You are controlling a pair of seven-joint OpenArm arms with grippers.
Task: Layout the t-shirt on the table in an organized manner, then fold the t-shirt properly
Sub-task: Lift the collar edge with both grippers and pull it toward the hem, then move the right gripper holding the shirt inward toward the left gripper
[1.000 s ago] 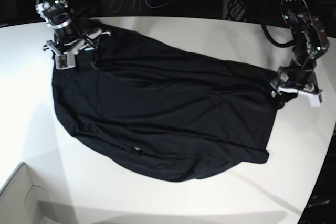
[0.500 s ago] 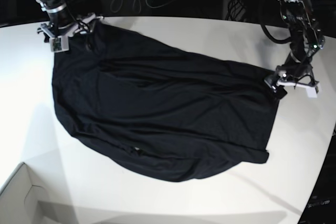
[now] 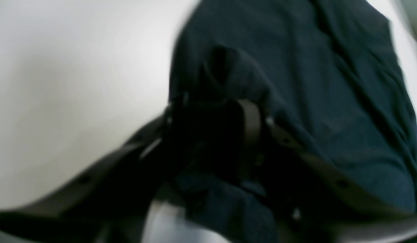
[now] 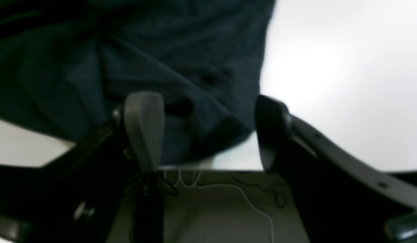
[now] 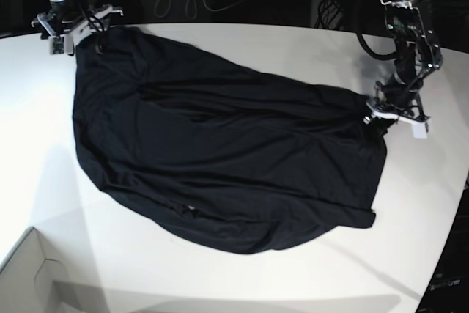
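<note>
From above, the t-shirt (image 5: 220,159) lies spread and wrinkled across the middle of the table (image 5: 293,49), with one arm at each far end of it. That view shows the left gripper (image 5: 381,119) at the shirt's edge, but its fingers are too small there to read; the left wrist view, though blurred, shows them drawn in on a bunched fold of the t-shirt (image 3: 296,84), cloth gathered between and below them, bare table (image 3: 77,67) off to one side. The right gripper (image 5: 77,31) sits above the shirt's far corner near the table's back edge. Only the right wrist view makes its state clear: the right gripper (image 4: 208,131) stands wide apart, a corner of the t-shirt (image 4: 144,57) lying well below the two fingers (image 4: 144,125) with nothing between them, the white table (image 4: 346,84) beyond one finger and thin cables (image 4: 235,192) on the floor below. A white box corner (image 5: 29,276) shows only from above.
</note>
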